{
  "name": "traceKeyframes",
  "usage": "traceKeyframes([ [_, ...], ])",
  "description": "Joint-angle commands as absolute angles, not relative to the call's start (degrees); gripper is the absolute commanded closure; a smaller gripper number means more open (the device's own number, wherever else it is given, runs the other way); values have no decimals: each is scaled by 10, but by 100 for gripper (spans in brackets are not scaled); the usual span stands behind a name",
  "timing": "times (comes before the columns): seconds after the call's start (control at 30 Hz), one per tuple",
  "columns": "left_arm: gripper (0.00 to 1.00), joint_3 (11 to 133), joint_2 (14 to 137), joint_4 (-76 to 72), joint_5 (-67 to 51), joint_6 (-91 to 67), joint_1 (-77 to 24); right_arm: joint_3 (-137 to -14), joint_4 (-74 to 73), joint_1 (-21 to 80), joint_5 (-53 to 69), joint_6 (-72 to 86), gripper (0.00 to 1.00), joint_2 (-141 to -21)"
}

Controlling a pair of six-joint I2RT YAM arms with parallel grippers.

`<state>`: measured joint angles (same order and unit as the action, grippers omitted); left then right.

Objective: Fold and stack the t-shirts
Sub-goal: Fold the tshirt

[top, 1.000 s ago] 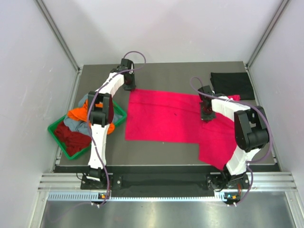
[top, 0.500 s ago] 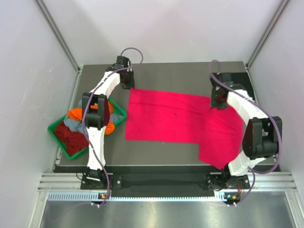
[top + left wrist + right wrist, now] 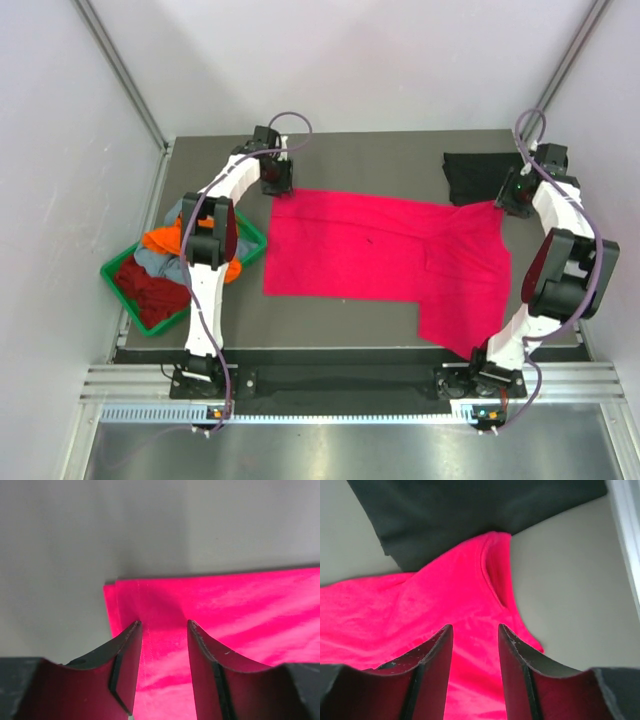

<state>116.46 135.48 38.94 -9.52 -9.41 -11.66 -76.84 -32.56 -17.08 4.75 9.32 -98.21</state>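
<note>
The left tool (image 3: 163,624) stands narrowly parted, gripping nothing, over the far left corner of the bright pink-red t-shirt (image 3: 380,250), which lies spread on the dark surface (image 3: 340,320). The right tool (image 3: 475,626), parted as narrowly, hangs over the shirt's far right corner, just beside the folded black t-shirt (image 3: 478,175). More tees (image 3: 160,270) lie heaped in the green tray (image 3: 108,270).

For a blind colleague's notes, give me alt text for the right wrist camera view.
The right hand, open, hangs over a bright pink-red cloth t-shirt spread on a grey table. The shirt's far corner meets a black cloth t-shirt.
</note>
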Motion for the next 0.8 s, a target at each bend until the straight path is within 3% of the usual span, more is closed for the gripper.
traceKeyframes([
  [0.0, 53, 1184, 1355, 387, -78, -49, -113, -803, -293, -181, 92, 61, 58, -1005],
  [0.4, 50, 1187, 1357, 381, -34, -10, -105, -816, -281, -199, 117, 9, 57, -1039],
  [0.77, 52, 1202, 1383, 382, -10, -4, -105, -830, -260, -210, 134, 4, 65, -1087],
])
